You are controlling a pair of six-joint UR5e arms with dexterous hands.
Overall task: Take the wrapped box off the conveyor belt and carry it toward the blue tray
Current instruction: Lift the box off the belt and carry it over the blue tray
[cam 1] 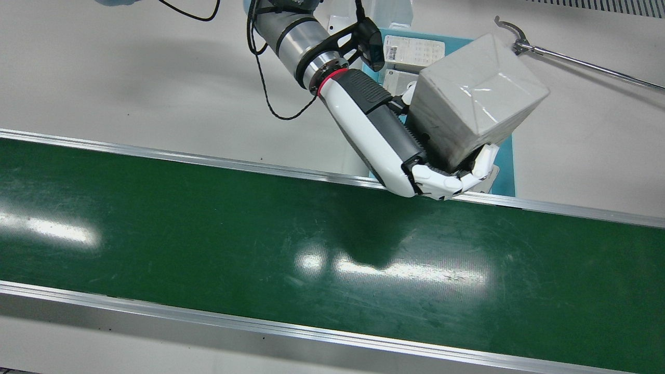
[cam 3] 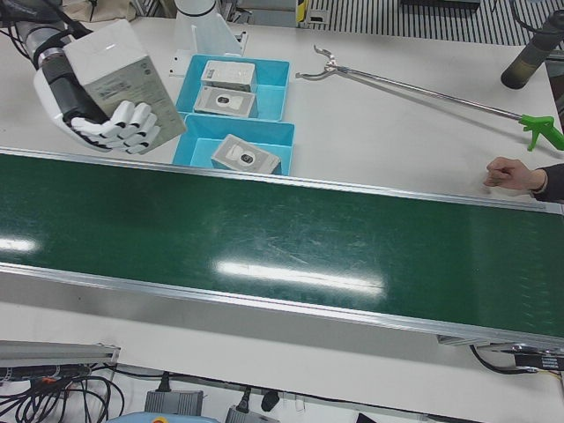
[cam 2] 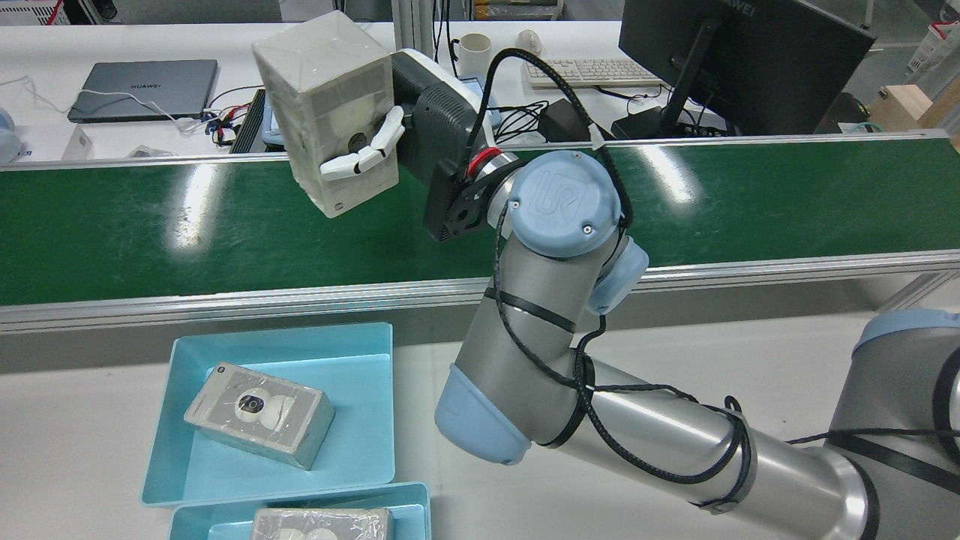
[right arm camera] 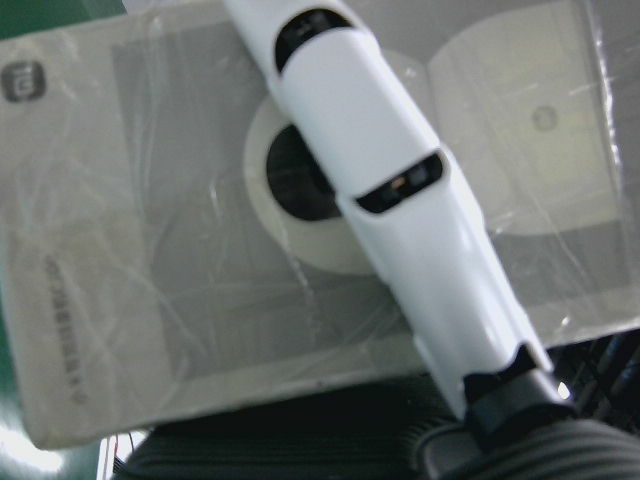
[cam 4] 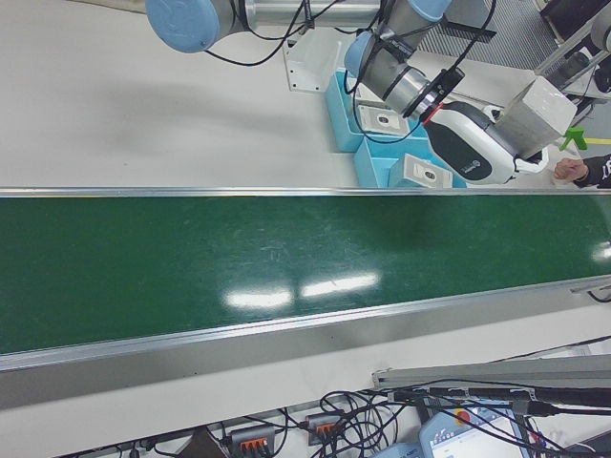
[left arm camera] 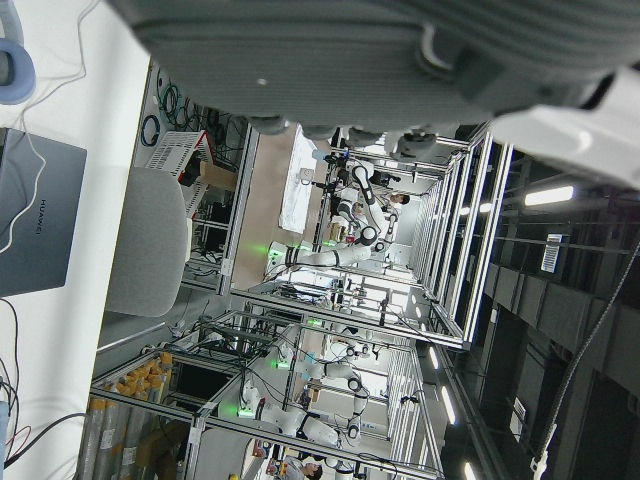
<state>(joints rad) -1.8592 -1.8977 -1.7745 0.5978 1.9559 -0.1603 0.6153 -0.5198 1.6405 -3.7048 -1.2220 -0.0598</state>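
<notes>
Bright, even overhead light fills every view. White glare patches streak the glossy green belt [cam 1: 208, 228], with a soft arm shadow at its centre. The right hand view is close and blurred; the plastic wrap on the box [right arm camera: 180, 250] glints.

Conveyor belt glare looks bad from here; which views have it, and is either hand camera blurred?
Front view: bright ceiling-light patches on the conveyor belt, plus the right robot hand's shadow on it. Rear view: two glare streaks on the belt. Right hand view: the wrapped box fills the frame, soft, its film shiny. Left hand view: foreground blurred, background sharp.
</notes>
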